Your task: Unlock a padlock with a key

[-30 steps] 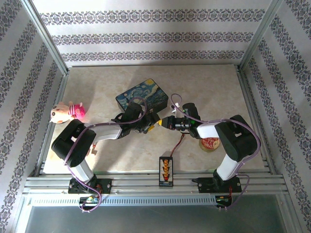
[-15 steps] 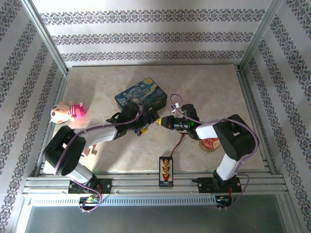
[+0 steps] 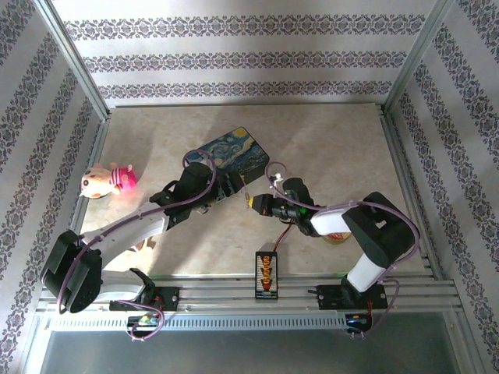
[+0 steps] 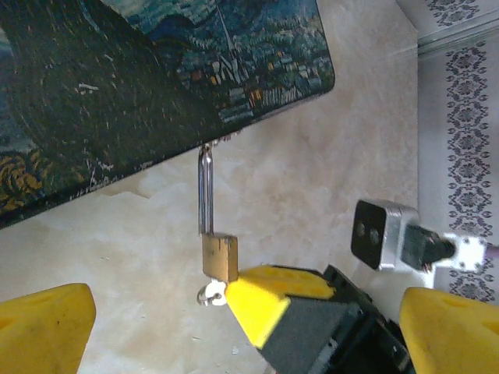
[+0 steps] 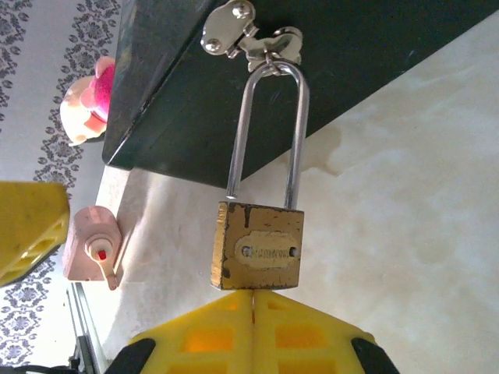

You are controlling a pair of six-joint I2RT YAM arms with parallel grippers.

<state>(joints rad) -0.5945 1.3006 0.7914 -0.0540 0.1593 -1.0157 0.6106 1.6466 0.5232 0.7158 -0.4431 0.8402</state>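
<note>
The padlock (image 5: 257, 245), a brass body on a long silver shackle, hangs from the clasp (image 5: 249, 35) of the dark-blue painted box (image 3: 234, 152). My right gripper (image 5: 253, 294) is shut right under the padlock's base, pinching the key. The key's silvery head (image 4: 209, 294) peeks out beside the right gripper's yellow finger (image 4: 269, 300), just below the padlock (image 4: 220, 257). My left gripper (image 3: 228, 187) hovers next to the box's front edge, open. Its yellow fingertips (image 4: 47, 327) stand far apart on either side of the lock, touching nothing.
A pink plush toy (image 3: 109, 181) lies at the left edge of the table. An orange connector board (image 3: 266, 271) with a red-black wire (image 3: 287, 230) sits at the near edge. A round red-patterned tin (image 3: 337, 234) is partly under my right arm. Metal frame rails border the table.
My left gripper has opened wide and let go of the padlock, and the left arm has stretched out toward the box. The right gripper has shifted slightly left, still shut on the key.
</note>
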